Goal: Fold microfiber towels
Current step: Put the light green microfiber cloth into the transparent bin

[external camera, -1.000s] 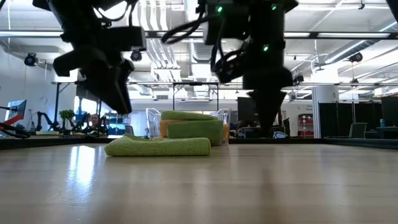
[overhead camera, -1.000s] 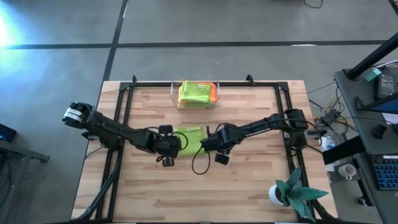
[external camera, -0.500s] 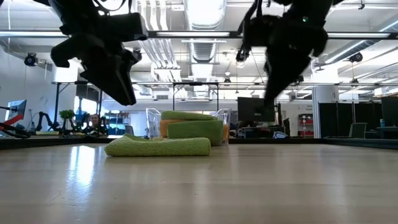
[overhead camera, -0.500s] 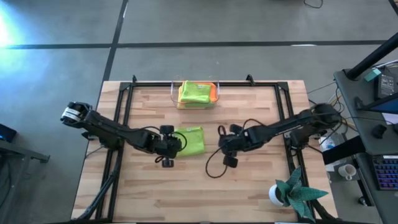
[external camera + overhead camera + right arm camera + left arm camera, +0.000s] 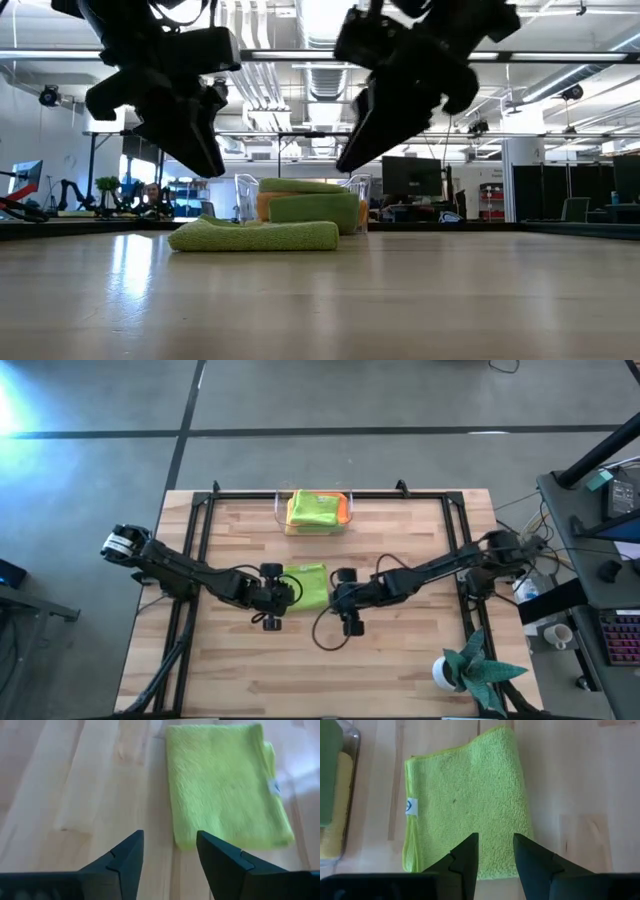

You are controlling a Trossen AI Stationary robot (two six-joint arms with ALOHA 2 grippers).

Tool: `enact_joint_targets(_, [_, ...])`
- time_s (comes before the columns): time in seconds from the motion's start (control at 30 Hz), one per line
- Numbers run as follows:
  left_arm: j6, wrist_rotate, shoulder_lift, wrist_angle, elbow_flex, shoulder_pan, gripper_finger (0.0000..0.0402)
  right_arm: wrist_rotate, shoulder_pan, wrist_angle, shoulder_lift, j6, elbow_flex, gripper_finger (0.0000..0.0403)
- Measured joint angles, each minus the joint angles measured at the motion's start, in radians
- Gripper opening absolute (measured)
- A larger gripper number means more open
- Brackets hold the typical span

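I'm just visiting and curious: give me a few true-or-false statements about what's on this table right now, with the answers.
1. A folded lime green towel lies on the wooden table. True.
2. The right gripper is clamped on that towel. False: it hangs open above bare wood beside it.
3. The clear bin holds a stack of cloths. True.
4. The left gripper holds an orange cloth. False: it is open and holds nothing.
5. The potted plant stands inside the bin. False: it stands at a table corner.

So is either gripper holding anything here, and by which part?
Nothing is held. Left gripper and right gripper are open above the table, and the folded green towel lies free.
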Motion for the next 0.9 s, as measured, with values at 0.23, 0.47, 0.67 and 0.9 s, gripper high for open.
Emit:
enact_joint_targets(0.23, [-0.002, 0.001, 0.011, 0.003, -0.017, 0.000, 0.0107, 0.087, -0.004, -0.013, 0.156, -0.122, 0.144, 0.0185])
enact_joint_targets(0.47, [-0.004, 0.026, 0.065, 0.063, -0.022, 0.000, 0.0107, 0.090, -0.029, -0.147, 0.286, -0.140, 0.298, 0.0184])
enact_joint_targets(0.67, [-0.005, 0.047, 0.147, 0.098, -0.022, 0.000, 0.0107, 0.084, -0.037, -0.269, 0.377, -0.135, 0.383, 0.0183])
enact_joint_targets(0.9, [-0.029, 0.072, 0.164, 0.107, -0.022, 0.012, 0.0107, 0.078, -0.038, -0.309, 0.406, -0.130, 0.413, 0.0183])
